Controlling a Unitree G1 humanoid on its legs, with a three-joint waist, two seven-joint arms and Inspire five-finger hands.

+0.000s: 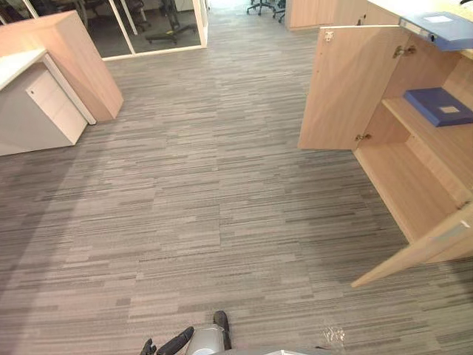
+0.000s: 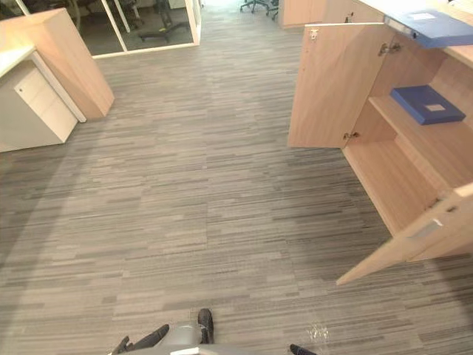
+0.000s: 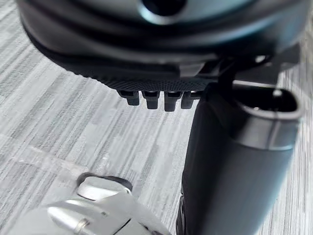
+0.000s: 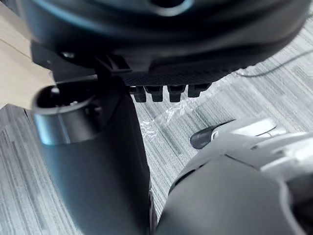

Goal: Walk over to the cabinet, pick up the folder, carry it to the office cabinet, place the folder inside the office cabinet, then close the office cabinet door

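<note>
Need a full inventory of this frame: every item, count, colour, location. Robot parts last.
office cabinet: 1, light wood, right side
cabinet doors: 2, light wood, both swung open
folder on shelf: 1, dark blue, lying flat on the cabinet's upper shelf
folder on top: 1, lighter blue, lying on the cabinet's top
drawer unit: 1, white, far left
desk panel: 1, light wood, beside the drawer unit
glass partition: 1, white-framed, far end
office chairs: count unclear, dark, far end
plastic scrap: 1, clear, on the floor near the robot
carpet: grey, striped, whole floor
left hand: dark, open, holds nothing
right hand: dark, open, holds nothing
</note>
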